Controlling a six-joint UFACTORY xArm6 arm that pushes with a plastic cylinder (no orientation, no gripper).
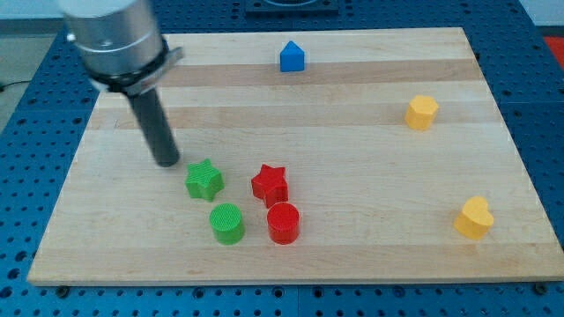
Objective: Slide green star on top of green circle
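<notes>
red star (pixel 270 184), red circle (pixel 284 222), blue block (pixel 293 57), two yellow blocks (pixel 421 112)

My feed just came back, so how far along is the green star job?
Mostly in place: the green star sits just above the green circle in the view, slightly to its left, a small gap between them. In hand: my tip is at the star's upper left, close but apparently not touching. Left: a short nudge toward the view's lower right to close the gap.

- The green star (pixel 204 180) is flanked on the view's right by the red star (pixel 270 184), with a narrow gap left between.
- Just below it, the green circle (pixel 227 222) is met.
- Its upper left is taken by my tip (pixel 167 162).
</notes>
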